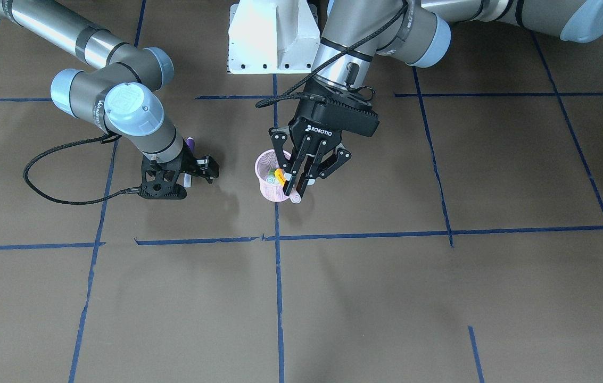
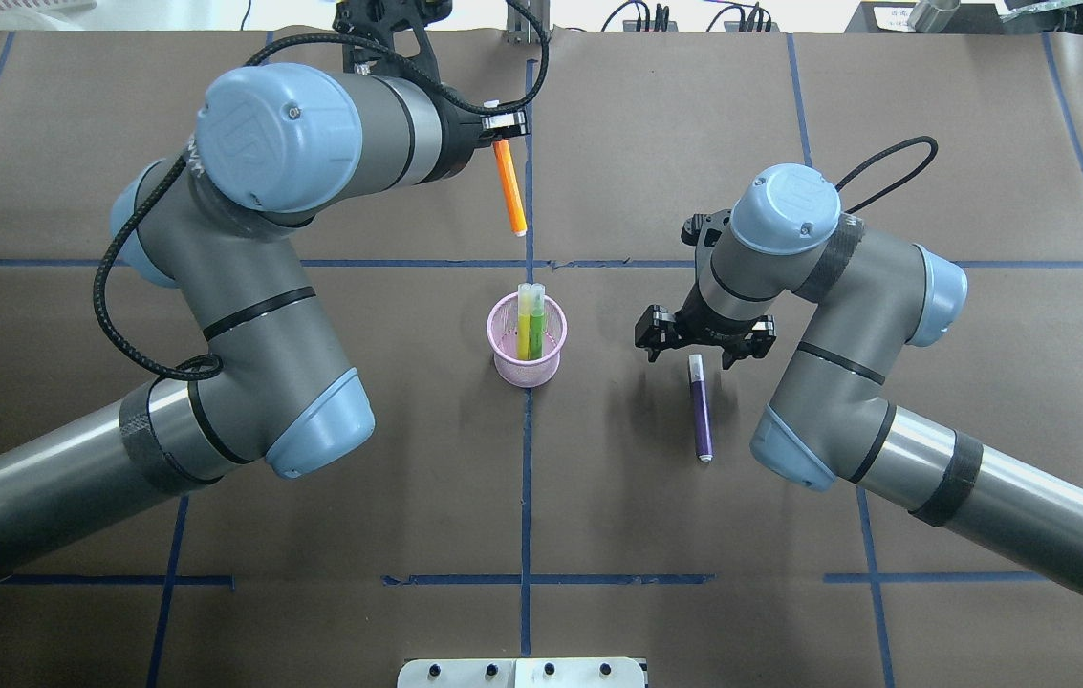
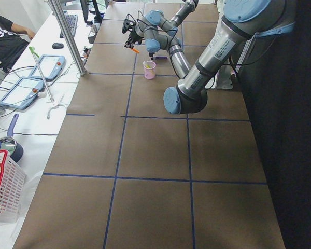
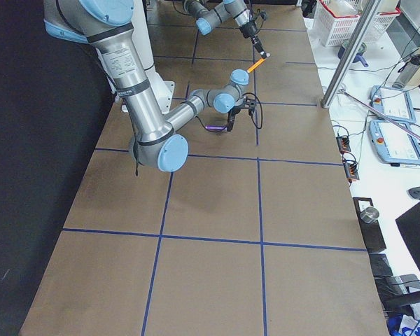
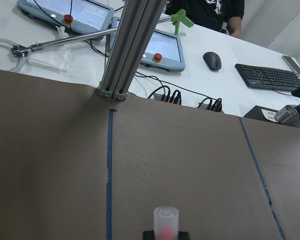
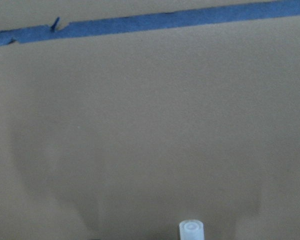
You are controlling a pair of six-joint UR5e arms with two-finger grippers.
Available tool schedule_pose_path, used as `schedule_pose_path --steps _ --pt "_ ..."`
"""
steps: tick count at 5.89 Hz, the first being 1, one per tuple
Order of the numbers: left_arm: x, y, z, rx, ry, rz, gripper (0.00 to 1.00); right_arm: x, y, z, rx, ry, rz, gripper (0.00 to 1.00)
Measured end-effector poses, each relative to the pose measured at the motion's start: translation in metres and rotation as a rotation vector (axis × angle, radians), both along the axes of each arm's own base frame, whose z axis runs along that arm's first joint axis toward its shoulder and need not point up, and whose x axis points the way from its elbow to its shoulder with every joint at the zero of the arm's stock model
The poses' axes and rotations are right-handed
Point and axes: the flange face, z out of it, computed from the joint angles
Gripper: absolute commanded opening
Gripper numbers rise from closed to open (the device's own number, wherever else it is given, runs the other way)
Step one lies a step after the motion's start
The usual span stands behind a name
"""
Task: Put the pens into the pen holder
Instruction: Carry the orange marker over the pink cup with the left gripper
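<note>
Overhead exterior is showing me the left gripper (image 2: 501,132) clenching one end of the orange pen (image 2: 509,191), which is hanging tilted in the air out toward the far edge of the table (image 2: 885,143). I am seeing the right gripper (image 2: 697,346) sitting low over the cap end of the purple pen (image 2: 701,411); it is open, not gripping. Between the arms, the pink mesh pen holder (image 2: 514,371) is standing upright near the table's middle, with the green pen (image 2: 522,330) leaning inside.

Brown table (image 1: 386,298) w/ blue tape lines (image 1: 279,298), white bench (image 5: 240,97) alongside w/ keyboard (image 5: 267,77), mouse (image 5: 212,60), two tablets (image 5: 165,47), metal post (image 5: 132,45) at its edge, white basket (image 3: 2,192).
</note>
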Motion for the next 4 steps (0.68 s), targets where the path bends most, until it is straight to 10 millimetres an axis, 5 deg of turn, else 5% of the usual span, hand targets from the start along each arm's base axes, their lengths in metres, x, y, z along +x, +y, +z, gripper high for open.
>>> schedule_pose_path --steps 4 --pt "0.049 0.049 0.049 0.046 -0.017 -0.059 0.00 0.000 0.000 0.000 -0.003 0.001 0.003 1.00"
